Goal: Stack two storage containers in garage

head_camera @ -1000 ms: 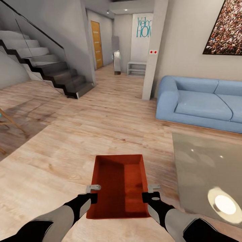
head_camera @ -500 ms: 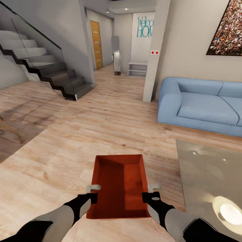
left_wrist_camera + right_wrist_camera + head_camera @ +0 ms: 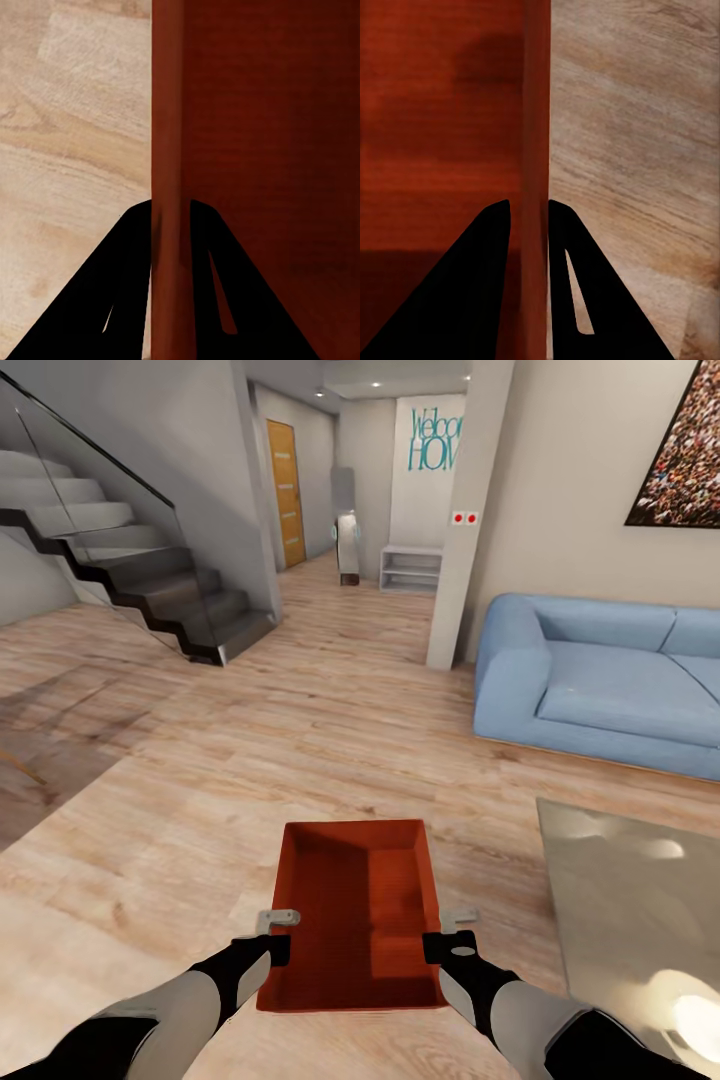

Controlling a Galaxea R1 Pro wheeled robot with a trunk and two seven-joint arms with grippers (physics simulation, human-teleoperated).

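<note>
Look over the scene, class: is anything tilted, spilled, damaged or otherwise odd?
Nothing stands out. The orange-red container is held level over the wood floor, empty, with the left gripper and right gripper each closed over a side wall. The blue sofa and stairs look orderly.

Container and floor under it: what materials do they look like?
Container: looks like matte orange-red plastic or painted board; faint fine lines, no gloss, thin straight walls. Left pincer and right pincer clamp its side walls. Floor: light wood planks, visible grain and seams.
</note>
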